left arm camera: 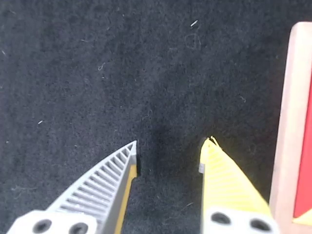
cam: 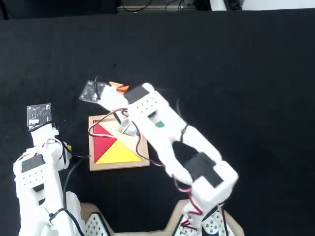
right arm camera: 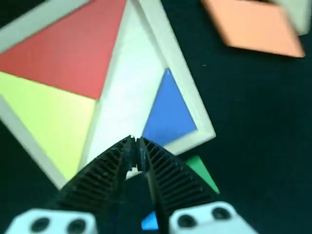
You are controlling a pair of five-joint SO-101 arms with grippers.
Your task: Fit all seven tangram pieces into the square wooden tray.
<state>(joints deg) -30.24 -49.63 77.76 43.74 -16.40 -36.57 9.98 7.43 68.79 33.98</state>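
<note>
- Closest to the lens, the right tool (right arm camera: 134, 146) has its black ribbed fingers pressed tip to tip, with nothing visible between them.
- Its tips hang over the square wooden tray (right arm camera: 187, 105), above the bare pale strip of floor that still needs filling.
- Seated in the tray are a large red triangle (right arm camera: 68, 46), a large yellow triangle (right arm camera: 48, 114) meeting it along one edge, and a small blue triangle (right arm camera: 168, 114) tucked into a corner.
- That leaves four pieces to go, by my count.
- A green piece (right arm camera: 199, 170) lies on the black tabletop (cam: 221, 59) just outside the rim by the blue triangle's corner, right beside the closed tips.
- An orange piece (right arm camera: 253, 27) lies farther out on the cloth, clear of the tray's far edge, with its long axis roughly along that edge.
- The green piece sits on the right arm's side, so that arm looks the better placed, but it would have to open first.
- On the tray's other side, the left tool (left arm camera: 171, 145) is partly open and empty, low over bare cloth just beside the rim.
</note>
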